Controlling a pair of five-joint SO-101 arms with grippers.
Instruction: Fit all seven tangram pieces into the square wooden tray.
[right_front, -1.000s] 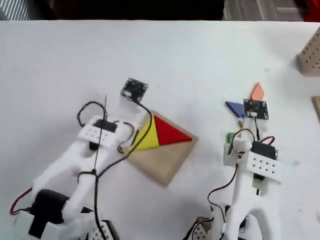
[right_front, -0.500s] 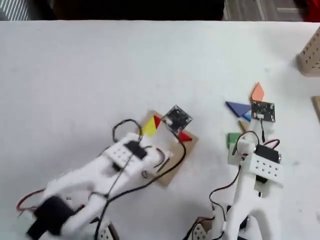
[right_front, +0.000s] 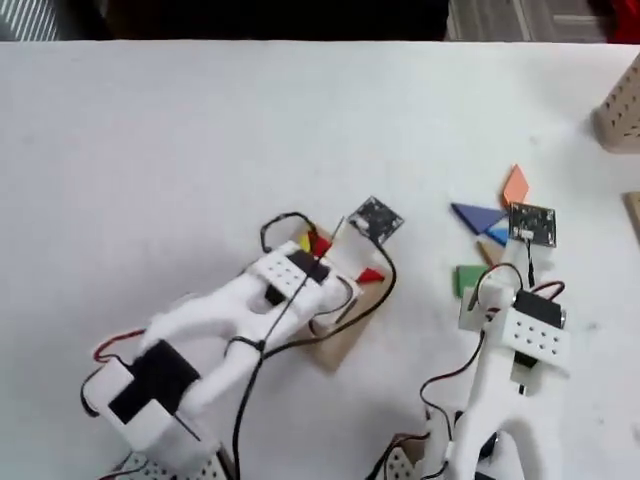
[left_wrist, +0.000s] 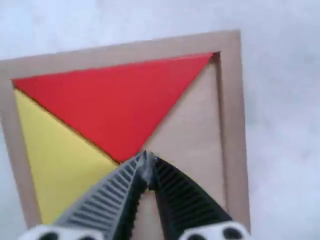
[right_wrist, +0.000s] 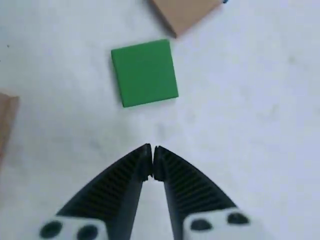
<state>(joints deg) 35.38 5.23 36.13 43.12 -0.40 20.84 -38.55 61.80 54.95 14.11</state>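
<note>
Its arm hid most of the square wooden tray (left_wrist: 231, 125) from above as the left pincer (left_wrist: 147, 169), pinched closed, hung at the point of the large red triangle (left_wrist: 115, 102) beside the large yellow triangle (left_wrist: 57, 165), while the right pincer (right_wrist: 151, 161), also closed, sat just short of the green square piece (right_wrist: 144, 73).

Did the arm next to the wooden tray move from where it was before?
Yes. The left gripper swung right in the high view, from beside the wooden tray to above it, its tip now at the red triangle.
</note>
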